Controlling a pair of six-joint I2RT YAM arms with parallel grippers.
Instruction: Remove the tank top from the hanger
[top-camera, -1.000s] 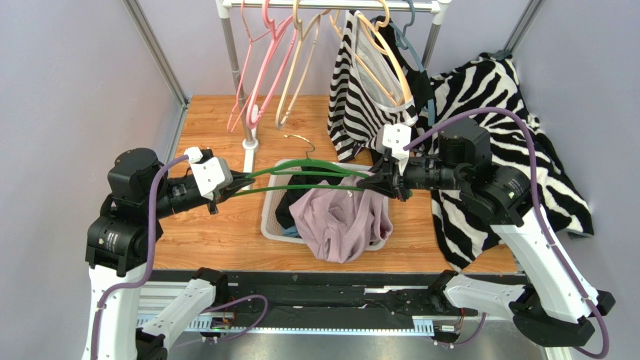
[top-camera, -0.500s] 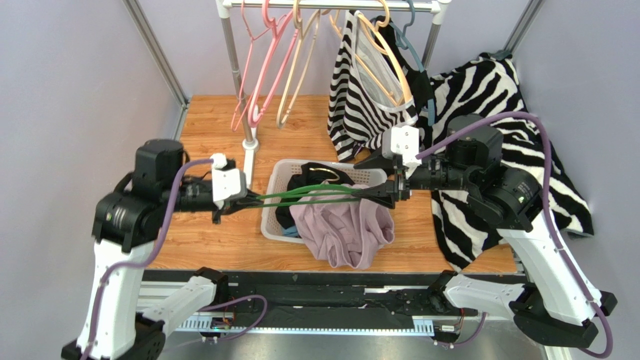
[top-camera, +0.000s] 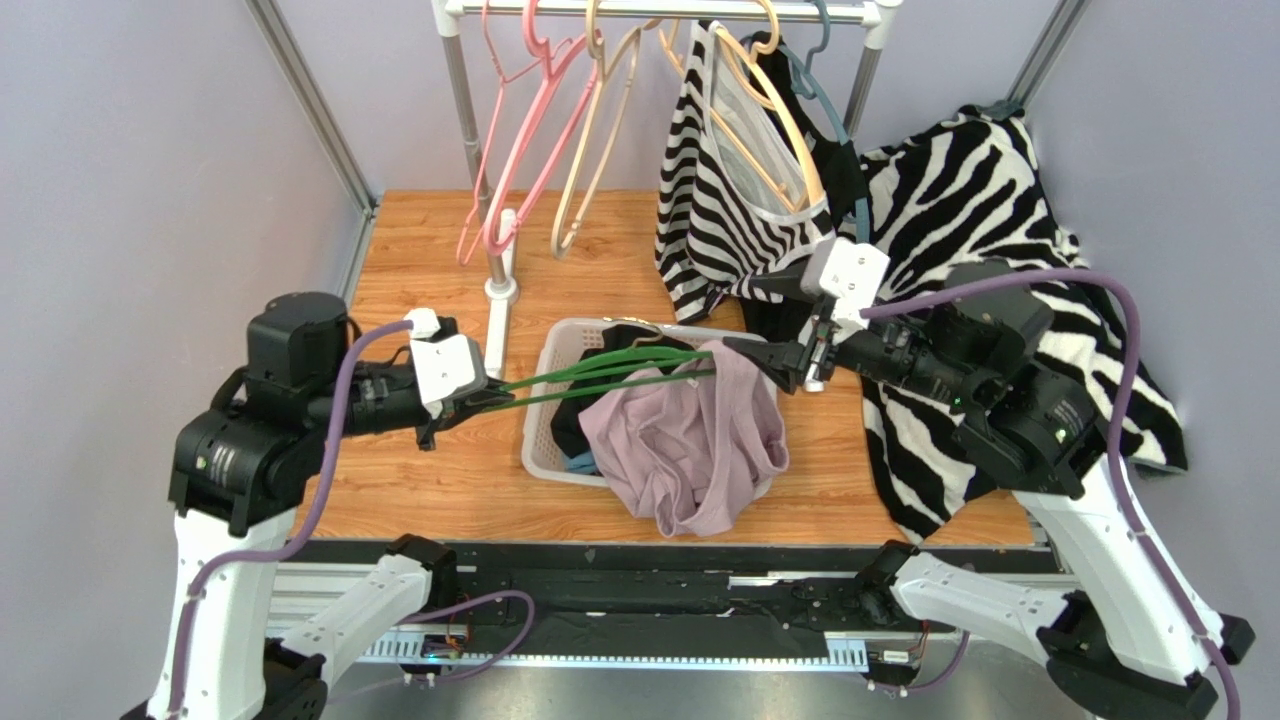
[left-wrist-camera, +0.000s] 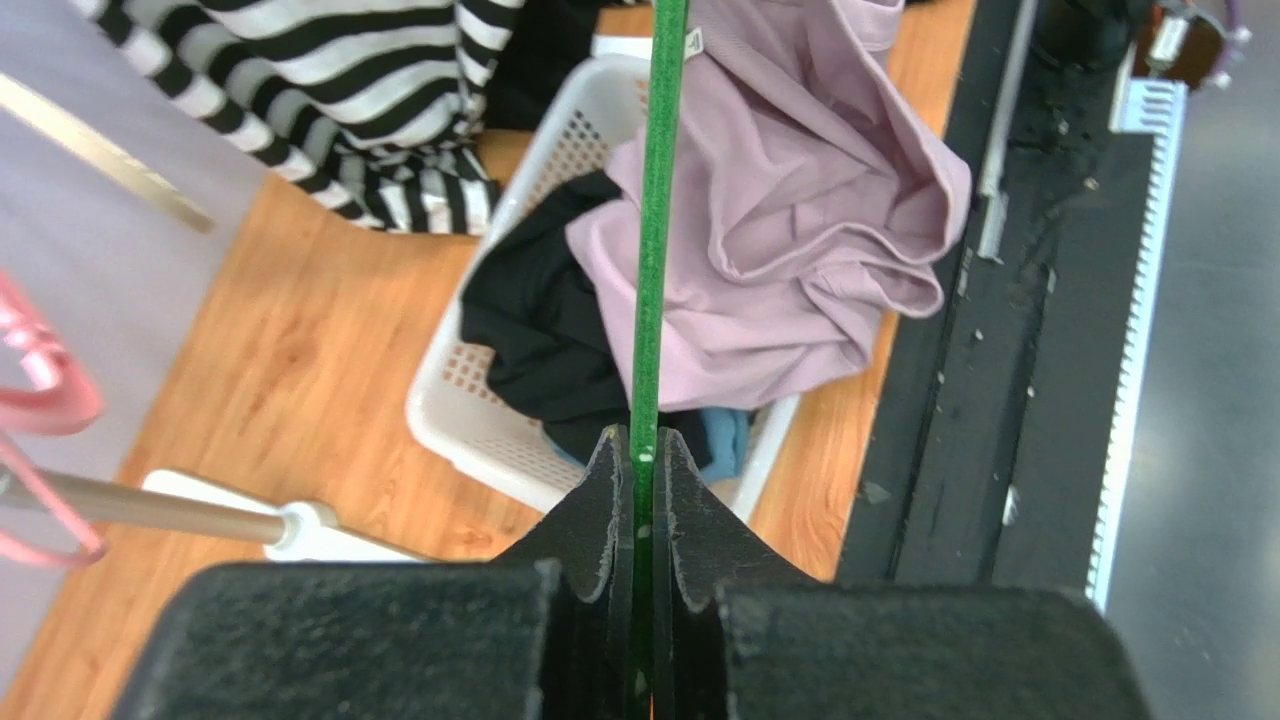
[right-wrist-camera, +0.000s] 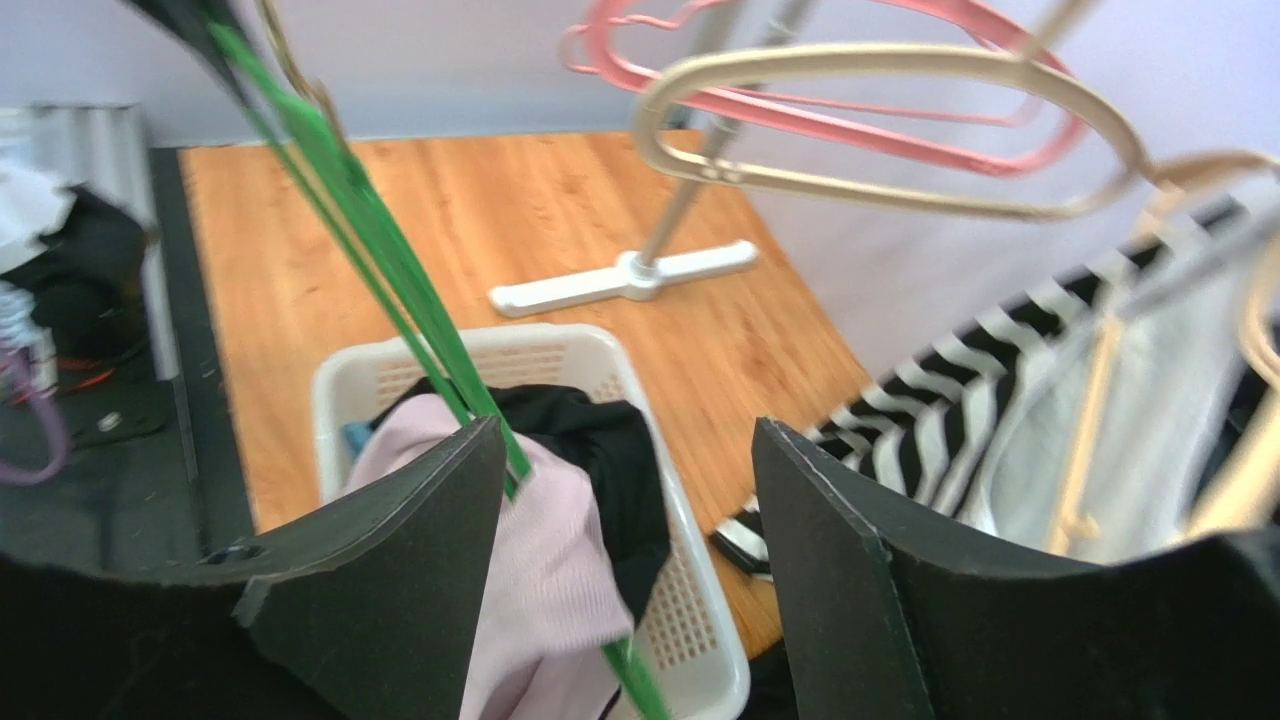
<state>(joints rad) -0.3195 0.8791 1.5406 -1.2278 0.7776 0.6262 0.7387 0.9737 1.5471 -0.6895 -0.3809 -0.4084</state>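
The green hanger lies level above the white basket. My left gripper is shut on its left end, and the thin green bar is pinched between the jaws. The lilac tank top hangs from the hanger's right end, sagging into the basket and over its front rim. My right gripper stands open just right of that end, with nothing between its fingers. In the right wrist view the hanger passes by the left finger, with the tank top below.
A clothes rail at the back holds pink and beige hangers and a zebra-striped garment. Its white foot stands left of the basket. More zebra cloth covers the table's right side. Black clothes fill the basket.
My right gripper has opened, let go at the hanger's right end and drawn back to the right. The left arm has shifted, with the hanger still in its grip.
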